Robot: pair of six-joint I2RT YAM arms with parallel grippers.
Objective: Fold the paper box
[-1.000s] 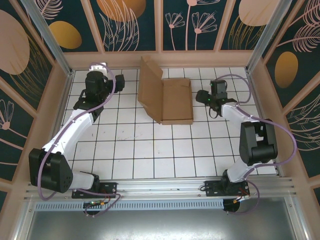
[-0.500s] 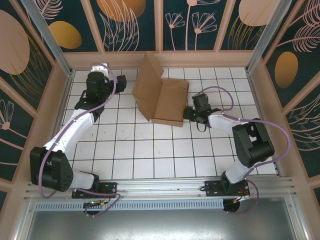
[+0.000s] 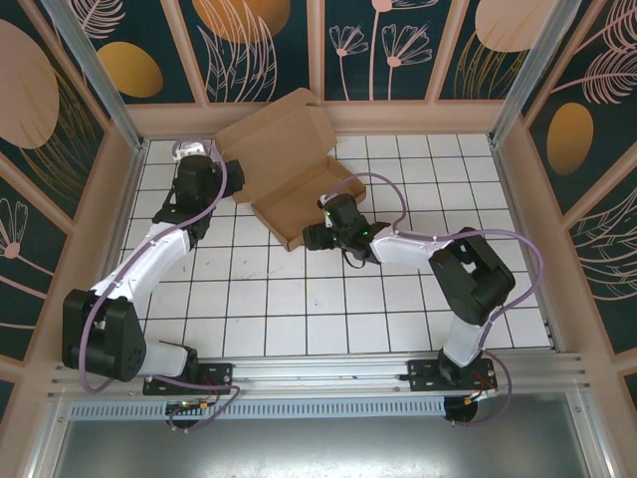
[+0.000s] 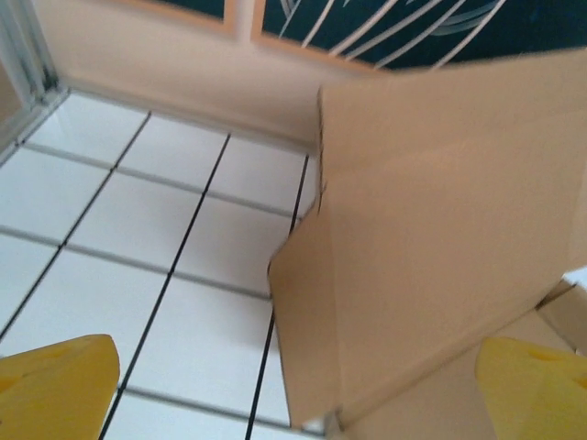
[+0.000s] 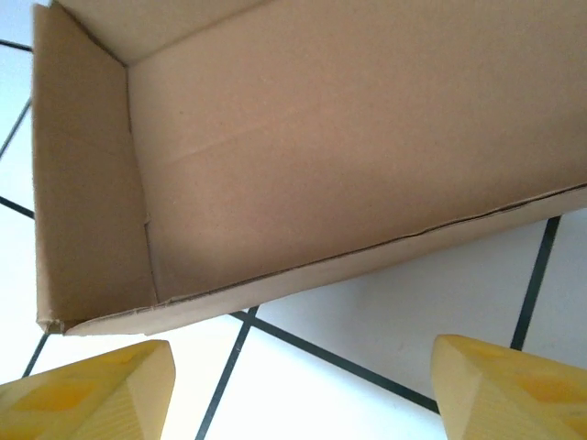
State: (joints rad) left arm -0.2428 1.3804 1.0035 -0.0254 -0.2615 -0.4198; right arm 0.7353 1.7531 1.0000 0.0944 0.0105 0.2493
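Enclosed cell, dark leaf-print walls [image 3: 348, 60], white tiled desk [image 3: 299, 309] with a black grid. In the top view we see the paper box [image 3: 289, 174] on the far half of the desk, around 12 o'clock and a bit left of centre. Its tray [image 3: 309, 214] lies flat on the tiles. The lid [image 3: 274, 139] is raised and leans back toward the wall at 11 o'clock.

The left pincer [image 4: 293, 385] sits at 9 o'clock of the box, spread as wide as it goes and holding nothing. Its wrist view shows the lid ahead and to the right, no contact that we can see.

The right pincer [image 5: 303, 367] is at 5 o'clock of the box, right up at the tray's near wall. Its yellow fingers [image 5: 87, 390] are well spread with nothing between them, so no grip. We cannot tell whether it touches the cardboard.

Step, our read: the tray walls are up and the lid is still open, so this is lining up the box before closing it. The next move likely calls for bracing the tray's near wall with the right pincer. The left one would then catch the lid's free edge and swing it down over the tray. The box looks light and could skid.

Count: one box, one lid, two arms, two pincers, two fingers each.
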